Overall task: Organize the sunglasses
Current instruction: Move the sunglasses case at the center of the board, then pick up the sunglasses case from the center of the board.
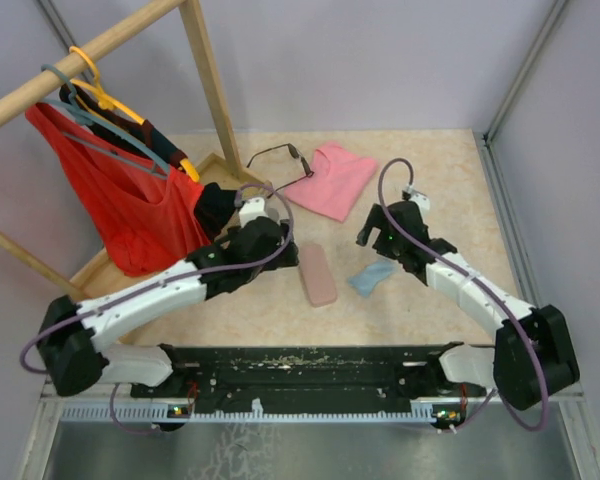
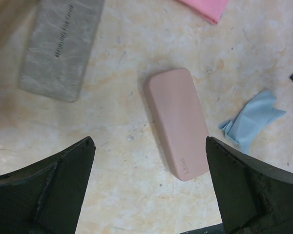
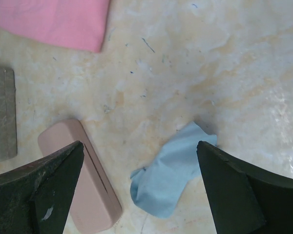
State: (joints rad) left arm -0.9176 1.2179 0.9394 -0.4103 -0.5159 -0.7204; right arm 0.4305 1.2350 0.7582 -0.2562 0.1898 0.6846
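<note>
Black, rough-faced fingers [image 2: 53,190] of my left pincer [image 2: 150,141] stood wide apart and held nothing. Below the gap lay a smooth pink case [image 2: 178,122], oblong with rounded corners, flat on the tabletop [image 1: 440,170]. A small embossed word sat near its close end, too faint for me to read. Up and left of it lay a grey case [image 2: 58,46] with a felt-like, mottled skin and one line of dark print along it, too small to make out.

My right pincer [image 3: 140,144] was spread wide too and gripped nothing. A crumpled light-blue cloth [image 3: 171,175] lay under it, near the pink case but apart from it.

The tabletop was beige and marbled, with small specks. My left arm reached from its base slantwise toward the middle, and my right arm reached in from the other side, both wrists bent down over the surface.

One pair of sunglasses [image 1: 280,157], thin and dark-wired, lay at the far side, just beside a folded pink cloth [image 1: 330,180] and well away from both pincers. A wooden rack [image 1: 205,70] stood at the far left, with a red fabric item [image 1: 120,210] hanging on it.
</note>
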